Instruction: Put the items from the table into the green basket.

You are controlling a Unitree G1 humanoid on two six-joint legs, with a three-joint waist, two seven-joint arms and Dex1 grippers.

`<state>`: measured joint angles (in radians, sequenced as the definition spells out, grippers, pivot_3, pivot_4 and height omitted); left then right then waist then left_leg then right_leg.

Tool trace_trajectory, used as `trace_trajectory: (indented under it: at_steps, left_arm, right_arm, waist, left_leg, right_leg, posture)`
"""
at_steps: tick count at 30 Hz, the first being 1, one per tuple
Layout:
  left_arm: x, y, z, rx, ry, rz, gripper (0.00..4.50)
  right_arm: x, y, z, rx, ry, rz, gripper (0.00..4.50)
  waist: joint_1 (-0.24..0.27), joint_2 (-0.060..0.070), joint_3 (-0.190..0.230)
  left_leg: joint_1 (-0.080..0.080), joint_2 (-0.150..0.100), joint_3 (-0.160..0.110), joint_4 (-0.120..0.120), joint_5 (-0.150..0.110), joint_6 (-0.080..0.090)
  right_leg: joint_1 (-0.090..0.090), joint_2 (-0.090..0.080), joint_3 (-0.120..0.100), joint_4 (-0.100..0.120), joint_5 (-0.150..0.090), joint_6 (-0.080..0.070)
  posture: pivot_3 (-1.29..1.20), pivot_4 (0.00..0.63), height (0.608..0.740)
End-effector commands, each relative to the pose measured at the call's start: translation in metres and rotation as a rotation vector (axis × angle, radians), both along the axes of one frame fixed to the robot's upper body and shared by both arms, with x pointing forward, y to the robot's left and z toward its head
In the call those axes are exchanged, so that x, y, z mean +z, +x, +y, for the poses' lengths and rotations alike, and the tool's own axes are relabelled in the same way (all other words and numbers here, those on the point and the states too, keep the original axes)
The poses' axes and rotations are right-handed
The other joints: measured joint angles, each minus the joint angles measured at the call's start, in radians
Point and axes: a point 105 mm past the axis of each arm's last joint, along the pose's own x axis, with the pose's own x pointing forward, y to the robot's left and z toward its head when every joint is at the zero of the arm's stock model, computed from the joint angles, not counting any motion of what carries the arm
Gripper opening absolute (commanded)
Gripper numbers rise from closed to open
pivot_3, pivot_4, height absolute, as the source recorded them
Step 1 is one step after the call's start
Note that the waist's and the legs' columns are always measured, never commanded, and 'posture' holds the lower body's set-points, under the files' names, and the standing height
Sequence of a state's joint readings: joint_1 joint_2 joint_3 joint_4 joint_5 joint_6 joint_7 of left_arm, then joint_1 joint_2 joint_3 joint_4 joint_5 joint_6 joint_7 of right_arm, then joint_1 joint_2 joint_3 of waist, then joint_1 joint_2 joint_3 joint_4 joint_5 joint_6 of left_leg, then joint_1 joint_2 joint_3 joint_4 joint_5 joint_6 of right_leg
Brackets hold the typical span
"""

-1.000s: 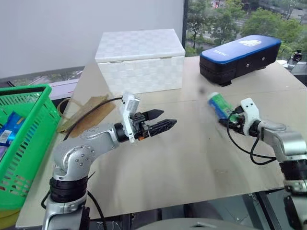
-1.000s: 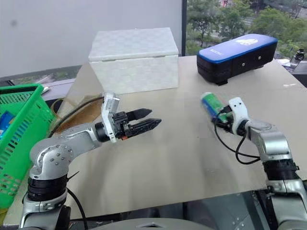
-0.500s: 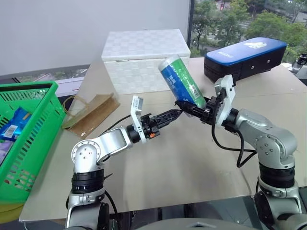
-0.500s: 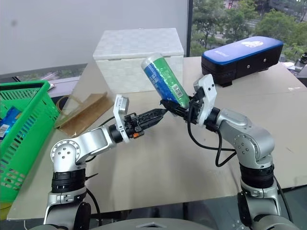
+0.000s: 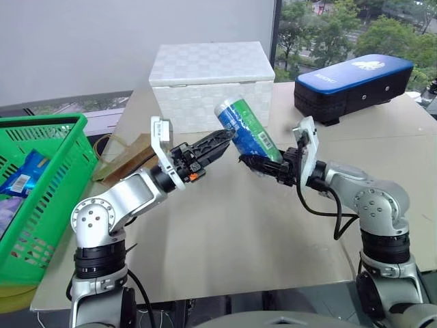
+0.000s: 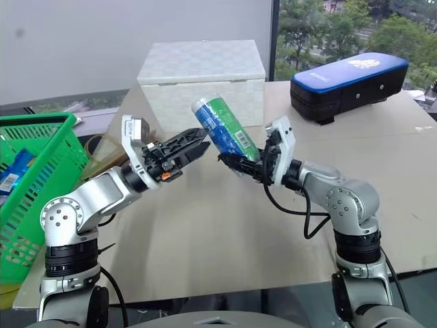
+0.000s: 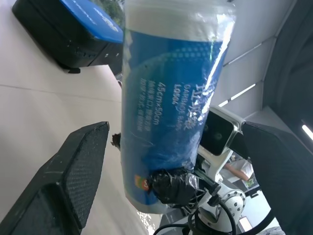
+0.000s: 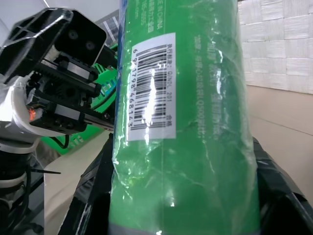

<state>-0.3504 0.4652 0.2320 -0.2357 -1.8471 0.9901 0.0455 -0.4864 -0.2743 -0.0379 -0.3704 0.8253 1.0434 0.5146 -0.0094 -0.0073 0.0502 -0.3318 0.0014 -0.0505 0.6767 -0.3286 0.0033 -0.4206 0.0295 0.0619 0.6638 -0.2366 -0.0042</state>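
Left eye view: my right gripper is clamped tight on the lower end of the can, holding it in the air over the middle of the table, tilted with its top leaning toward my left side. My left gripper is spread wide, fingertips right at the can's upper end. From the left wrist the can stands between my two fingers, with a gap on each side; nothing gripped there yet. I read this as a handover, right to left.

Outward from there: the paper bag lies flat on the table near its left edge, behind my left arm. The basket sits off the table's left edge, well apart from the can, with a blue packet already inside. The white box and blue-topped case stand at the far side, not mine to move.

Risks, as I judge them:
- The can's wrap looks slick and crinkled; if the right lets go before the left has closed, it drops and rolls.
- The left would catch it near the top, so it may pivot in the grip.
- The swing left passes over the bag; a low carry could snag its handles.
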Motion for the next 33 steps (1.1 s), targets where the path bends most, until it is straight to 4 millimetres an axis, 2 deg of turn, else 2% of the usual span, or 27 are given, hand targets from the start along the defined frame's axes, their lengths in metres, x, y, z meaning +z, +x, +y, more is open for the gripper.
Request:
trace_trajectory:
  at_steps: [1,5,10,13,16,18,19,21,22,23,25,26,28,30,32,33]
  left_arm:
    - [0.010,0.002,-0.003,0.001,-0.007,-0.051,4.50]
    - [0.013,0.007,-0.014,-0.016,-0.027,-0.062,4.50]
    - [0.008,0.009,-0.030,-0.066,0.000,-0.063,4.50]
    - [0.009,0.008,-0.030,-0.073,-0.013,-0.067,3.67]
    - [0.009,0.009,-0.022,-0.044,-0.012,-0.074,2.29]
    - [0.010,0.010,-0.016,-0.006,-0.001,-0.090,1.93]
    - [0.012,0.013,-0.011,0.028,0.003,-0.102,1.93]
    - [0.016,0.019,0.001,0.108,0.018,-0.130,1.92]
    - [0.020,0.023,0.012,0.176,0.052,-0.164,1.92]
    - [0.023,0.026,0.019,0.221,0.078,-0.188,1.92]
    - [0.034,0.037,0.046,0.393,0.175,-0.261,1.92]
    - [0.042,0.040,0.059,0.486,0.253,-0.321,1.92]
    - [0.051,0.042,0.074,0.592,0.351,-0.402,1.92]
    - [0.071,0.043,0.108,0.841,0.604,-0.554,1.92]
    - [0.093,0.037,0.133,1.037,0.764,-0.673,1.92]
    - [0.104,0.031,0.155,1.169,0.888,-0.717,1.92]
  right_arm:
    - [0.021,-0.011,0.004,0.074,0.033,-0.080,1.91]
    - [0.013,-0.025,0.014,0.148,-0.025,-0.084,1.89]
    - [0.010,-0.029,0.018,0.167,-0.051,-0.088,1.89]
    - [0.011,-0.029,0.017,0.168,-0.052,-0.092,1.89]
    - [0.012,-0.028,0.014,0.156,-0.052,-0.100,1.89]
    - [0.014,-0.027,0.012,0.140,-0.049,-0.120,1.89]
    - [0.019,-0.023,0.011,0.111,-0.039,-0.159,1.89]
    - [0.028,-0.014,0.007,0.058,0.008,-0.195,2.94]
    - [0.027,-0.014,0.004,0.053,-0.043,-0.237,3.19]
    - [0.025,-0.014,0.003,0.057,-0.086,-0.263,3.69]
    - [0.009,-0.017,-0.008,0.081,-0.283,-0.384,4.46]
    - [0.009,-0.018,-0.014,0.088,-0.312,-0.425,4.46]
    - [0.012,-0.019,-0.021,0.093,-0.313,-0.461,4.46]
    - [0.026,-0.029,-0.029,0.135,-0.305,-0.568,4.46]
    - [0.036,-0.036,-0.034,0.164,-0.288,-0.622,4.46]
    - [0.043,-0.040,-0.035,0.178,-0.277,-0.675,4.46]
  waist:
    - [-0.001,0.000,0.000]
    - [-0.001,0.000,0.000]
    - [-0.003,0.000,0.000]
    - [-0.004,0.000,0.000]
    - [-0.004,0.000,0.000]
    - [-0.004,0.000,0.000]
    - [-0.004,0.000,0.000]
    - [-0.005,0.000,0.000]
    - [-0.004,0.000,0.000]
    - [-0.003,0.000,0.000]
    - [0.001,0.000,0.000]
    - [0.005,-0.001,0.000]
    - [0.007,-0.001,0.000]
    - [0.012,-0.002,0.000]
    - [0.021,-0.002,0.001]
    - [0.025,-0.002,0.000]
  left_leg:
    - [0.000,0.000,0.000,0.000,0.000,0.000]
    - [0.000,0.000,-0.001,0.000,0.000,0.000]
    - [0.000,0.000,0.000,0.000,0.000,0.000]
    - [0.000,0.000,0.000,0.000,0.000,0.000]
    - [0.000,0.000,0.000,0.000,0.000,0.000]
    - [0.000,0.000,0.000,0.000,0.000,0.000]
    - [0.000,0.000,0.000,0.000,0.000,0.000]
    - [0.000,0.000,0.000,0.000,0.000,0.000]
    - [0.000,0.000,0.000,0.000,0.000,0.000]
    - [0.000,0.000,0.000,0.000,0.000,0.000]
    - [0.000,0.000,0.000,0.000,0.000,0.000]
    - [0.000,-0.001,0.000,0.000,0.000,0.000]
    - [0.000,-0.001,-0.001,0.000,0.000,0.000]
    - [0.000,0.000,-0.001,-0.002,0.000,0.000]
    - [-0.001,0.000,-0.001,-0.003,0.000,0.000]
    - [-0.001,0.000,0.000,-0.003,0.000,0.000]
  right_leg:
    - [0.000,0.000,0.000,0.000,0.000,0.000]
    - [0.000,0.001,0.000,0.000,0.000,0.000]
    - [0.000,0.001,0.000,0.001,0.000,0.000]
    - [0.000,0.001,0.001,0.000,0.000,0.000]
    - [0.000,0.001,0.000,0.000,0.000,0.000]
    - [0.000,0.001,0.000,0.000,0.000,0.000]
    - [0.000,0.001,0.000,0.000,0.000,0.000]
    - [0.000,0.001,0.000,0.000,0.000,0.000]
    - [0.000,0.001,0.001,0.000,0.000,0.000]
    - [0.000,0.002,0.000,0.001,0.000,0.000]
    - [0.000,0.002,0.000,0.000,0.000,0.000]
    - [0.000,0.002,-0.001,0.000,0.000,0.000]
    - [0.000,0.002,-0.001,-0.002,0.000,0.000]
    - [0.000,0.002,0.000,-0.001,0.000,0.000]
    - [-0.001,0.002,-0.001,-0.002,0.000,0.000]
    - [-0.002,0.002,0.000,-0.002,0.000,0.000]
  posture:
    - [0.02,0.000,0.740]
    - [0.01,0.000,0.740]
    - [0.01,0.000,0.740]
    - [0.00,0.000,0.740]
    - [0.00,0.000,0.740]
    - [0.00,0.000,0.740]
    - [0.00,0.000,0.740]
    - [0.02,0.000,0.740]
    - [0.03,0.000,0.740]
    - [0.03,0.000,0.740]
    - [0.06,0.000,0.740]
    - [0.07,0.000,0.740]
    - [0.08,0.000,0.740]
    - [0.09,0.000,0.740]
    - [0.12,0.000,0.740]
    - [0.14,0.000,0.740]
